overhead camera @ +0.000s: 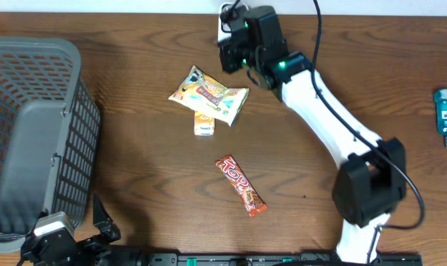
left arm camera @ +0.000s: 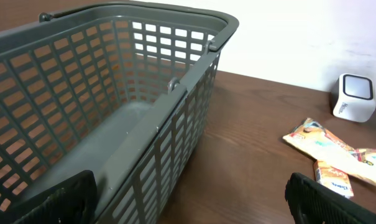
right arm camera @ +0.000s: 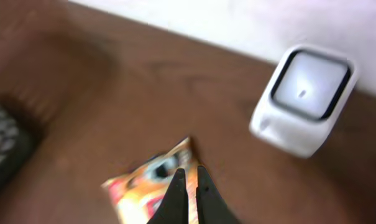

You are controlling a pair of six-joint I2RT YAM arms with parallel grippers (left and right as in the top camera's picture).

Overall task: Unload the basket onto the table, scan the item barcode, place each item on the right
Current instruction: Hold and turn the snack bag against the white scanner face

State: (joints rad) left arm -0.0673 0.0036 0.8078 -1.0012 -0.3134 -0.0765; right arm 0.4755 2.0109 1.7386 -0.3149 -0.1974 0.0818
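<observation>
White scanner (overhead camera: 224,22) partly hidden by right arm (overhead camera: 323,107).

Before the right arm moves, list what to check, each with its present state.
1. Right gripper open for a pick: not ok, jaws shut.
2. Snack packet held: not ok, it lies on the table.
3. Packet turned the right way for scanning: cannot tell.
4. Scanner unobstructed: not ok, right arm partly hides it.
5. Left gripper clear of the items: ok, open beside the basket.
</observation>
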